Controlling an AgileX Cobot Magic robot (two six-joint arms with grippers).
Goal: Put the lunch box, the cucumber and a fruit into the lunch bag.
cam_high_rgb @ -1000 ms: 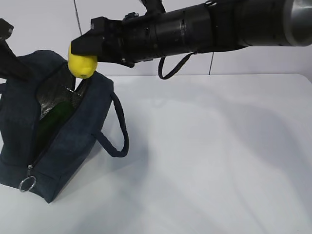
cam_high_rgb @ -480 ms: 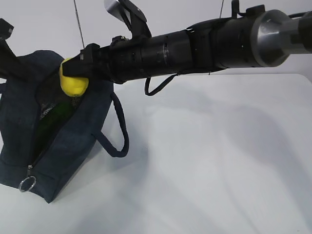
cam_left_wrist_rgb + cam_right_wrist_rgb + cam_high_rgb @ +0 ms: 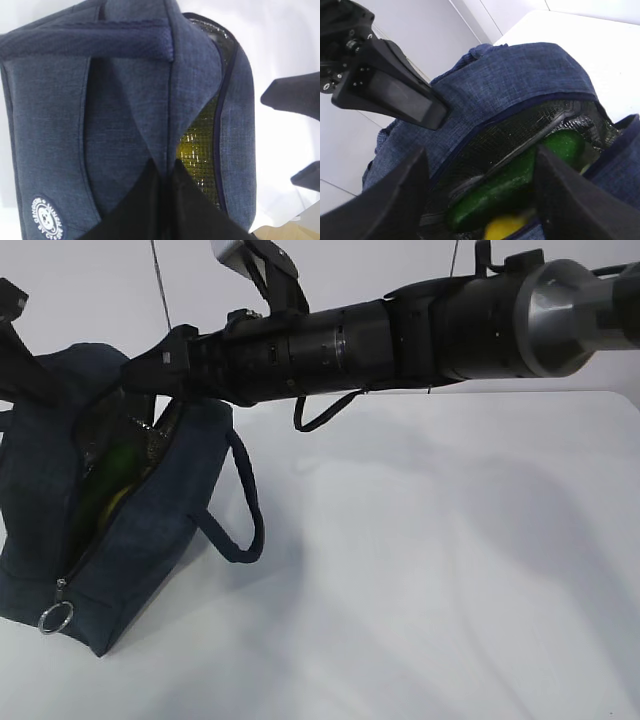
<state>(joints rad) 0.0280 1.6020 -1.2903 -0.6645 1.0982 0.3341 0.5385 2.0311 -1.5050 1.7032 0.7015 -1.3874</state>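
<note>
Plain white desk [image 3: 450,570] against a pale wall, and the whole right side of it is bare, so there's plenty of open room over there. The lunch bag [image 3: 150,530] sits at the far left of the desk, near its front edge, zipper open, silver ring pull [image 3: 56,617] hanging at the near end.

From the exterior view only a sliver of green and yellow shows in the mouth of the bag. The right wrist view fills that in: the cucumber [image 3: 520,175], smooth and dark green, lies inside against the silvery lining, with the yellow fruit [image 3: 504,227] tucked just below it. The right gripper [image 3: 480,195] hangs over the opening with its fingers [image 3: 380,205] spread apart, nothing between them.

The left wrist view is mostly navy fabric up close: the left gripper [image 3: 165,172] has its fingers pinched together on the bag's top edge, holding it. The lunch box can't be made out in any view.
</note>
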